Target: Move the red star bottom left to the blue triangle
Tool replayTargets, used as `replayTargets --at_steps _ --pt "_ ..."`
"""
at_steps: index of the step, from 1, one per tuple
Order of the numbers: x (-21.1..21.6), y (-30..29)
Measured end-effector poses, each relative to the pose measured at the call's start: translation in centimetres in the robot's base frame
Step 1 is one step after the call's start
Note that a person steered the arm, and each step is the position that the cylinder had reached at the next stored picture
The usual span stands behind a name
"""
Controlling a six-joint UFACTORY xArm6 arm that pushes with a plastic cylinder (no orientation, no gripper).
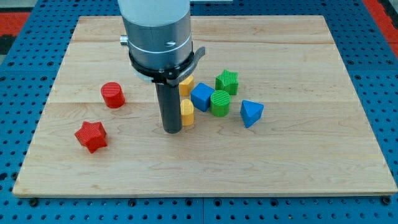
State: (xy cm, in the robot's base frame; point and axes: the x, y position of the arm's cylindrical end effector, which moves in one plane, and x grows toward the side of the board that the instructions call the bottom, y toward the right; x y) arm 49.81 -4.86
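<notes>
The red star [91, 135] lies at the lower left of the wooden board [292, 155]. The blue triangle [250, 113] lies right of the board's middle, far to the star's right. My tip [172, 130] rests on the board between them, just left of a yellow block [187, 112] and well to the right of the star. It touches neither the star nor the triangle.
A red cylinder [113, 94] stands above the star. A cluster sits right of my tip: a second yellow block [186, 84], a blue cube [202, 96], a green cylinder [219, 102] and a green block [227, 81]. The arm's grey body [155, 31] hangs over the board's top middle.
</notes>
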Motion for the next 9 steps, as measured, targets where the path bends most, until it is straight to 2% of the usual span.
replayTargets --at_steps 2,3,5,7,8,9 --pt "-0.3 4.1" --pt "0.3 4.3" --pt "8.0 -7.4" --pt "8.6 -19.0" --pt "8.1 -22.5" --pt "5.1 -22.3"
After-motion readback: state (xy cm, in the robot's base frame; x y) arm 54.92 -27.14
